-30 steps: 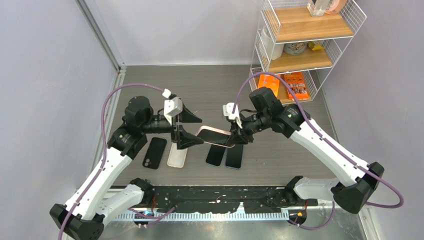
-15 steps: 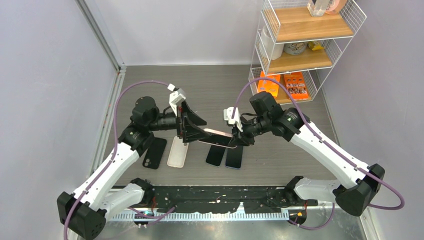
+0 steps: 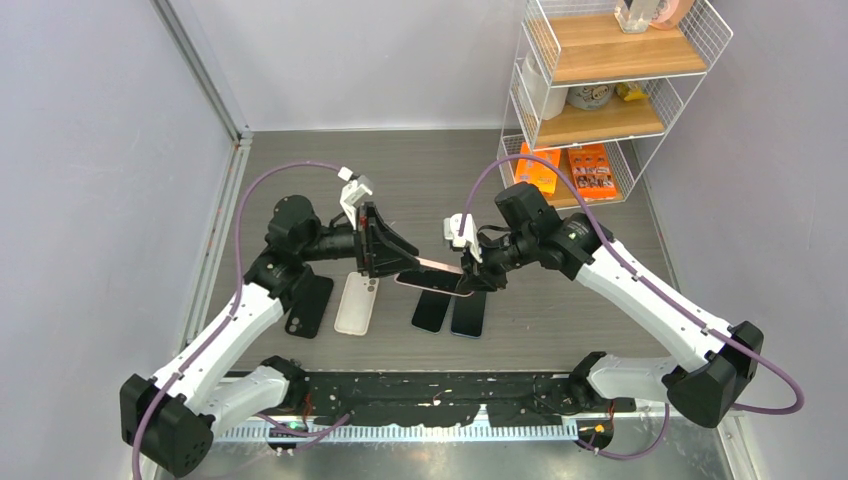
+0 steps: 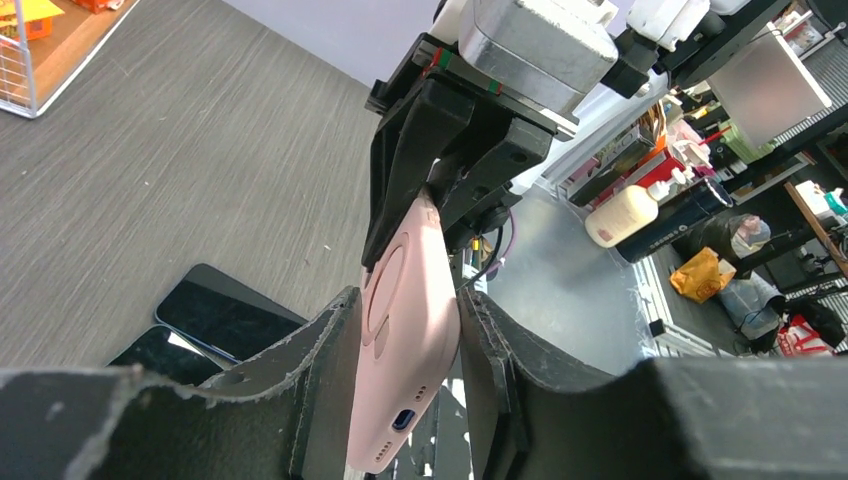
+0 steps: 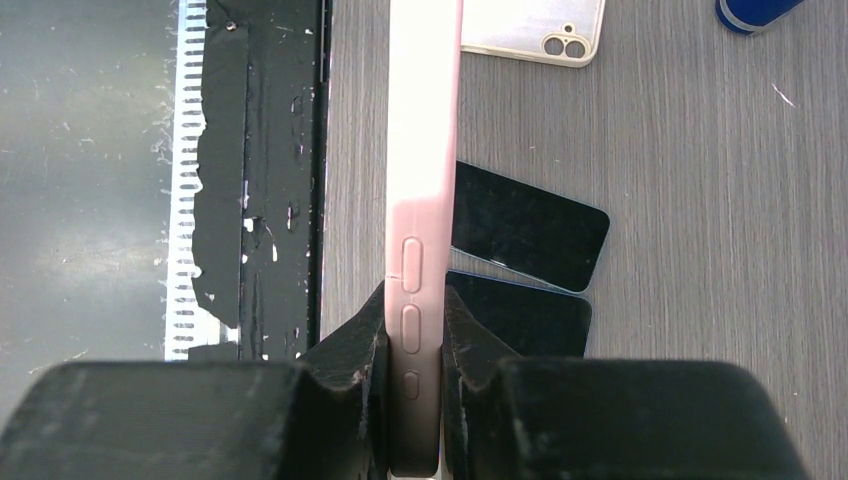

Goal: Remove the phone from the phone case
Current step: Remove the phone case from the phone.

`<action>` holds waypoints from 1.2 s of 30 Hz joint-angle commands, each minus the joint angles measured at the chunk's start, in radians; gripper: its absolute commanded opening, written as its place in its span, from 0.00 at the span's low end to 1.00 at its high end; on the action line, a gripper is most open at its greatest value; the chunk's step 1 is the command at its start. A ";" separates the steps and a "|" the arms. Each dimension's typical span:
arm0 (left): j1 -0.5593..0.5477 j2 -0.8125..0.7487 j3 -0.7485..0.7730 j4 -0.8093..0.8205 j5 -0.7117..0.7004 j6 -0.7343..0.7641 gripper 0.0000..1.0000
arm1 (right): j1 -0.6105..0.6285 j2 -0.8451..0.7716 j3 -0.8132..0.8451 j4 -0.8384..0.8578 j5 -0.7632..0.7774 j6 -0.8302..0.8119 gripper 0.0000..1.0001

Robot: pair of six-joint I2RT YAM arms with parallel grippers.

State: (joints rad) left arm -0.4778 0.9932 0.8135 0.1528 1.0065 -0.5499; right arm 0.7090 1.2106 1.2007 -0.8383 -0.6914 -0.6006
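Pink phone case (image 3: 432, 282) held off the table (image 3: 420, 180), spanning the gap between the two grippers; right gripper (image 3: 468, 280) clamped on one end, its fingers (image 5: 365, 330) pressed to both broad faces with the side buttons showing between them in the right wrist view. Left gripper (image 3: 405, 265) set around the opposite end; in the left wrist view the case lies between its fingers (image 4: 325, 340), charging port nearest the camera, back face turned toward one jaw; jaws drawn in close on either side, but whether the pads press the case cannot be told. The phone cannot be made out apart from the case. Below the right jaws, two dark phones (image 3: 450, 312) lie flat side by side; below the left jaws, a clear case (image 3: 355, 303), and beside it, outward of the left jaws, a black handset (image 3: 310, 305).
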 commanded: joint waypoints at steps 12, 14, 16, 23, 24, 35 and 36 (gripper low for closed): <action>-0.018 0.029 -0.053 0.162 -0.022 -0.111 0.06 | 0.000 0.006 0.061 0.075 -0.015 -0.001 0.05; -0.018 0.038 -0.068 0.191 -0.042 -0.153 0.00 | 0.000 0.003 0.063 0.080 -0.001 0.000 0.05; -0.018 0.048 -0.078 0.202 -0.053 -0.187 0.00 | 0.000 -0.006 0.066 0.087 0.012 -0.001 0.06; -0.014 0.105 -0.107 0.278 -0.080 -0.356 0.00 | 0.001 -0.035 0.086 0.095 0.060 -0.006 0.05; -0.013 0.118 -0.105 0.278 -0.078 -0.373 0.00 | 0.001 -0.046 0.085 0.097 0.066 -0.010 0.05; -0.013 0.282 -0.038 0.291 -0.037 -0.482 0.00 | 0.017 -0.102 0.079 0.108 0.135 -0.048 0.06; -0.013 0.300 -0.037 0.305 -0.035 -0.499 0.00 | 0.020 -0.103 0.079 0.106 0.140 -0.051 0.05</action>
State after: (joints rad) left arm -0.4900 1.2190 0.7589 0.4942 1.0496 -0.9382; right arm 0.6991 1.1812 1.2072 -0.9199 -0.5087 -0.5953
